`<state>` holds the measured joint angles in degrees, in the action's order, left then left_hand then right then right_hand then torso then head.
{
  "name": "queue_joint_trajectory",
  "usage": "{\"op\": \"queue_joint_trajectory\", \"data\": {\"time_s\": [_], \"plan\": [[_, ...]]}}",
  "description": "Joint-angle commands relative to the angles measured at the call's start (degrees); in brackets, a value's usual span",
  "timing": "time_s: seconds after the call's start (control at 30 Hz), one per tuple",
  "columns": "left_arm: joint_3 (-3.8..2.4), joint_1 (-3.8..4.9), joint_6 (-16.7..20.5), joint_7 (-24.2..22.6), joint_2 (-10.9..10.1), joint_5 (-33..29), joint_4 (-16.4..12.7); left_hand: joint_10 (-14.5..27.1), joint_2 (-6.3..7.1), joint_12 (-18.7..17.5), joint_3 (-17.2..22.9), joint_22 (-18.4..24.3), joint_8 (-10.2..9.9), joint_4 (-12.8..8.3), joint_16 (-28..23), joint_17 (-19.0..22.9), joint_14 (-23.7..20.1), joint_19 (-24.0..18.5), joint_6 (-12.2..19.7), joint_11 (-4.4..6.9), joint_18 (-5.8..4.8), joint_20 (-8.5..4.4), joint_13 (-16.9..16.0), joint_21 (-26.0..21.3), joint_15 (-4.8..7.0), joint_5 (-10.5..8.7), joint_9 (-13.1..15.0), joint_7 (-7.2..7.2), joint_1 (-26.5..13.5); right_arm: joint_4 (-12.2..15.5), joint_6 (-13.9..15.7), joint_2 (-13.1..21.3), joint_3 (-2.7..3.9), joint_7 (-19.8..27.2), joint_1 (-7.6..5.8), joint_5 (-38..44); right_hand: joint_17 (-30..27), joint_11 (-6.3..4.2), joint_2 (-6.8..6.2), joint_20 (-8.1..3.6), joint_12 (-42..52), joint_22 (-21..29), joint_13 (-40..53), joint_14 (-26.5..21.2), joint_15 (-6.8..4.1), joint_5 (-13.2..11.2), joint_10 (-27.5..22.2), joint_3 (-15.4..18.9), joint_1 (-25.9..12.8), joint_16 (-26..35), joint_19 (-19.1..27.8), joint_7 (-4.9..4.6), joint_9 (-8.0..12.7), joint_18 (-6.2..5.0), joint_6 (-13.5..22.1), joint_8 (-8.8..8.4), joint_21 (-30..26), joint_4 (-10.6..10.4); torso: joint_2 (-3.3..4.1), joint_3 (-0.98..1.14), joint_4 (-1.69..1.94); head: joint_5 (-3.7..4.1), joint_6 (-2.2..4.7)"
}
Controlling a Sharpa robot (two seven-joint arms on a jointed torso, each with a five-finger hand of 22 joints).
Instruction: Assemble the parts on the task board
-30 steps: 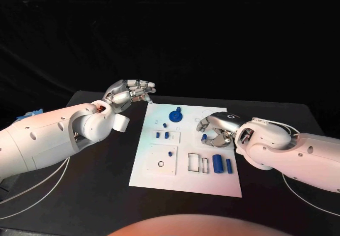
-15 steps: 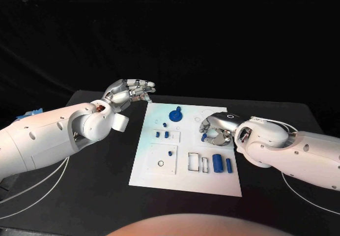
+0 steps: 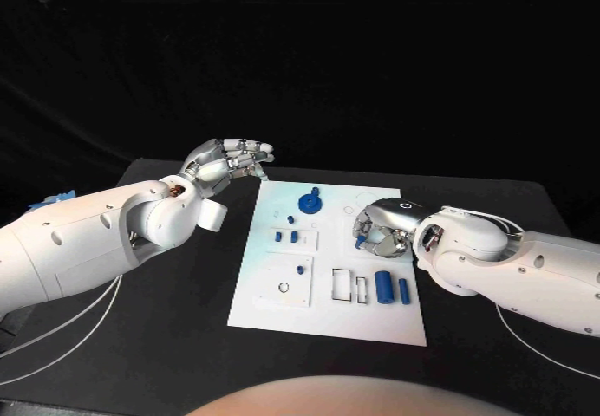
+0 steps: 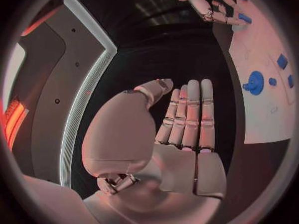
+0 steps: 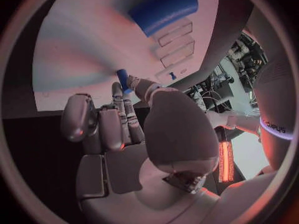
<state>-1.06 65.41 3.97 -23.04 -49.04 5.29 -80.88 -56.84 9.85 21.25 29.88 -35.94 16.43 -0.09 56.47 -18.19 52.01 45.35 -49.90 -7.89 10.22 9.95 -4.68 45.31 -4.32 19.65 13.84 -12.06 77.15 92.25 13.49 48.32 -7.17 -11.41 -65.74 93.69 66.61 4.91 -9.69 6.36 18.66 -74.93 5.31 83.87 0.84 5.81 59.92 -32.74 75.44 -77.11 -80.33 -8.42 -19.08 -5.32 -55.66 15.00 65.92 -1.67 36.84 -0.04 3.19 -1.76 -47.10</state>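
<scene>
The right hand (image 3: 381, 232) sits at three o'clock of the task board (image 3: 328, 316) in the head view, pinching a small blue peg (image 3: 360, 240) just above the board, presumably ready for seating. The left hand (image 3: 229, 162), off the board's eleven o'clock corner, holds nothing, likely parked clear. Two blue cylinders (image 3: 391, 289) lie at five o'clock.

In the left wrist view, the left hand (image 4: 184, 119) is flat, fingers straight and together, empty.

In the right wrist view, fingertips (image 5: 136, 83) clamp the peg (image 5: 122, 78) above the board (image 5: 74, 59).
</scene>
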Motion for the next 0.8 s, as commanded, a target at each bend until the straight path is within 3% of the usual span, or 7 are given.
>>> {"op": "queue_joint_trajectory", "data": {"time_s": [0.03, 0.43, 0.6, 0.8], "plan": [[-0.04, 0.01, -0.94, -0.28, 0.04, 0.05, -0.09, 0.05, -0.27, -0.28, -0.13, -0.05, -0.35, -0.32, -0.24, 0.09, -0.10, -0.34, 0.25, -0.46, -0.01, 0.18, 0.06, 0.25, -0.29, 0.13, -0.06, -0.07, 0.14, -0.14, -0.05, -0.20, 0.01, -0.45, 0.14, 0.75, 0.16, -0.02, 0.86, -0.11, 0.33, -6.46, 0.12, 1.63, -0.55, -0.38, 0.78, -0.60, 0.00, -0.26, -0.60, -0.01, -0.13, 0.66, -0.57, 0.32, 0.53, -0.01, 0.00, 0.00, 0.00, 0.06, -0.05], [-0.04, 0.02, -0.84, -0.12, -0.01, 0.05, -0.01, 0.05, -0.27, -0.28, -0.13, -0.05, -0.35, -0.32, -0.24, 0.09, -0.10, -0.34, 0.25, -0.46, -0.01, 0.18, 0.06, 0.25, -0.29, 0.13, -0.06, -0.07, 0.14, -0.42, 4.51, -0.25, 0.01, -1.79, 0.39, 1.53, 0.60, -0.55, 2.41, -0.57, 0.37, -7.49, 0.24, 1.79, -1.00, -2.25, 2.39, -2.45, 1.11, -0.84, -1.36, 0.37, -0.96, 1.02, -2.10, 1.32, 2.43, 0.89, -0.06, -0.08, 0.01, 0.10, -0.15], [-0.04, 0.02, -0.79, -0.03, 0.03, 0.06, 0.11, 0.05, -0.31, -0.28, -0.16, -0.09, -0.35, -0.34, -0.23, 0.09, -0.09, -0.37, 0.24, -0.46, 0.00, 0.19, 0.06, 0.26, -0.29, 0.13, -0.05, -0.07, 0.11, 1.37, 7.15, 0.58, 0.08, -1.61, 0.20, 0.07, 0.99, -0.73, 2.59, -0.70, 0.54, -8.26, 0.44, 1.92, -1.15, -2.21, 3.29, -2.67, 1.06, -1.17, -2.13, 0.44, -1.33, 1.39, -2.60, 1.73, 4.36, 1.07, -0.05, 0.00, 0.00, -0.02, -0.05], [-0.04, 0.02, -0.74, 0.02, 0.15, 0.06, 0.33, 0.03, -0.38, -0.28, -0.12, -0.12, -0.36, -0.40, -0.22, 0.10, -0.08, -0.37, 0.24, -0.44, 0.02, 0.18, 0.06, 0.29, -0.27, 0.14, -0.05, -0.07, 0.20, 4.91, 9.00, 1.92, 0.54, -1.36, -0.73, -2.12, 1.02, -0.79, 2.55, -0.74, 0.56, -8.46, 0.50, 1.95, -1.20, -2.21, 3.56, -2.70, 1.03, -1.24, -2.33, 0.48, -1.48, 1.48, -2.75, 1.87, 4.85, 1.16, -0.12, -0.12, 0.01, -0.09, -0.03]]}}
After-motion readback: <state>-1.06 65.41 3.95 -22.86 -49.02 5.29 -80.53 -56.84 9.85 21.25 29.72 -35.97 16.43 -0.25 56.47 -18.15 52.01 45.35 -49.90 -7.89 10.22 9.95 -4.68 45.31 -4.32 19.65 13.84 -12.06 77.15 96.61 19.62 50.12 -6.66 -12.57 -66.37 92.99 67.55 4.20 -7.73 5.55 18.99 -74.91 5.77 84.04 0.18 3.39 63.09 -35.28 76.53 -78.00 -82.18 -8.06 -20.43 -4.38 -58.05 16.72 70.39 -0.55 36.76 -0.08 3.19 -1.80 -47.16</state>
